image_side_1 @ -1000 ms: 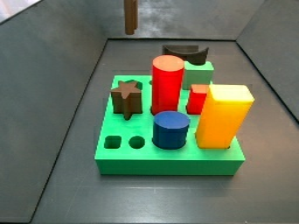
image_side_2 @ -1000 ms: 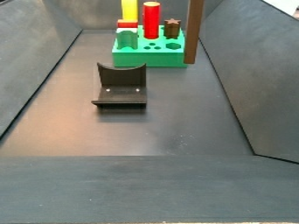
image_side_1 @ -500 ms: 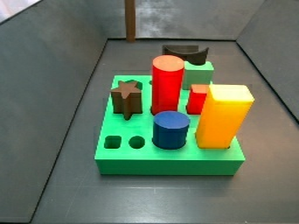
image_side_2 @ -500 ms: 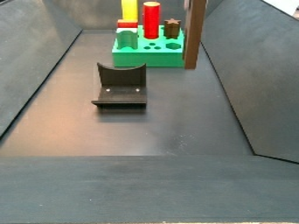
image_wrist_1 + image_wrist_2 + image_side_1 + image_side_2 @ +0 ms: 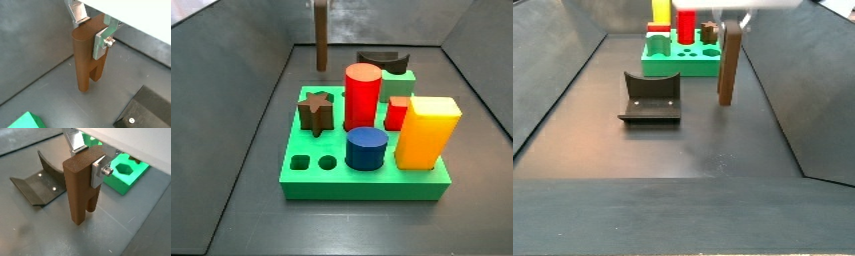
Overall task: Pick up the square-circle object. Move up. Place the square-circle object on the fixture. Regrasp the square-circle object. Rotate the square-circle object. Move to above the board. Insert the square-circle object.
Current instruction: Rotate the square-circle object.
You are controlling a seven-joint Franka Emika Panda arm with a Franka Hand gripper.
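In a side view the fixture [image 5: 649, 99] sat at the left on the dark floor [image 5: 687, 160], bare, with nothing resting on it. Just right of it hung the object [image 5: 726, 65], upright, prongs pointing down, its lower end near the floor but, as far as the views showed, not on it. The gripper [image 5: 88, 159] held it by the upper end: in both wrist views the silver fingers [image 5: 103, 39] were closed flat against the block's [image 5: 85, 57] sides. Beyond stood the board [image 5: 684, 60], carrying a red cylinder [image 5: 686, 21] and a yellow block [image 5: 659, 14]; its square and round holes [image 5: 313, 162] at the front corner looked empty.

By my reading, the pick-up was done and the piece sat beside the fixture, not on it. Placing there, regrasping, rotating, travelling above the board and inserting all remained.
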